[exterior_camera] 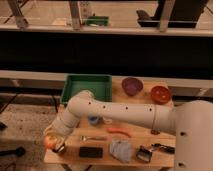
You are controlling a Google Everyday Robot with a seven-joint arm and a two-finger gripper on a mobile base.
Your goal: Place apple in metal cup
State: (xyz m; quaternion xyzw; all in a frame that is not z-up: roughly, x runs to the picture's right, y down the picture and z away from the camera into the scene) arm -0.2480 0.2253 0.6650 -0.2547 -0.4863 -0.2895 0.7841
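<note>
Arm bent leftward and down, pincer point(54, 144) low.

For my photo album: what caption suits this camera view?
Robot's tool at the table's left corner with the apple, away from the metal cup.

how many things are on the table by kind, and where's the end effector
bowls: 2, purple bowl, orange-red bowl
tray: 1, green tray
apple: 1, at the end effector, front left corner
carrot-like item: 1
black block: 1
crumpled cloth: 1
total: about 11
</note>
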